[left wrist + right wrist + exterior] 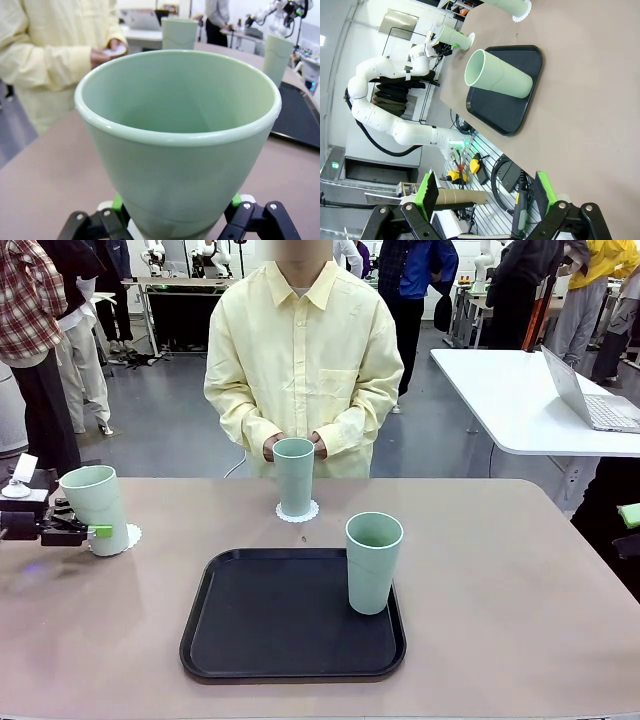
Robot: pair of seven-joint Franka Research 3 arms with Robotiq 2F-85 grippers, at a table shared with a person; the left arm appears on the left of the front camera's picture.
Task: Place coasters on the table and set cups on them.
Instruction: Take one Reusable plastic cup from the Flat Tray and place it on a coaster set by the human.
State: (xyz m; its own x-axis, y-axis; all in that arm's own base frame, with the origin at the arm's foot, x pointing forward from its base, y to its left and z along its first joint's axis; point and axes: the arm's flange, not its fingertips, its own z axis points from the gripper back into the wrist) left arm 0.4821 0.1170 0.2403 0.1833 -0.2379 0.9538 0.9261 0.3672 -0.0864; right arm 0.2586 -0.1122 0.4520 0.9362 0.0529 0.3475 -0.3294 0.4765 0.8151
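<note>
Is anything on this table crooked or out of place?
Yes. The leaning cup, clamped by the left gripper, tilts over the left coaster instead of standing straight. The far cup stands upright on the far coaster. The third cup stands on the black tray with no coaster under it.

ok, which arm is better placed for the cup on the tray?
Right. That cup stands at the tray's right edge, and the right gripper is open; the left gripper is shut on the tilted cup.
</note>
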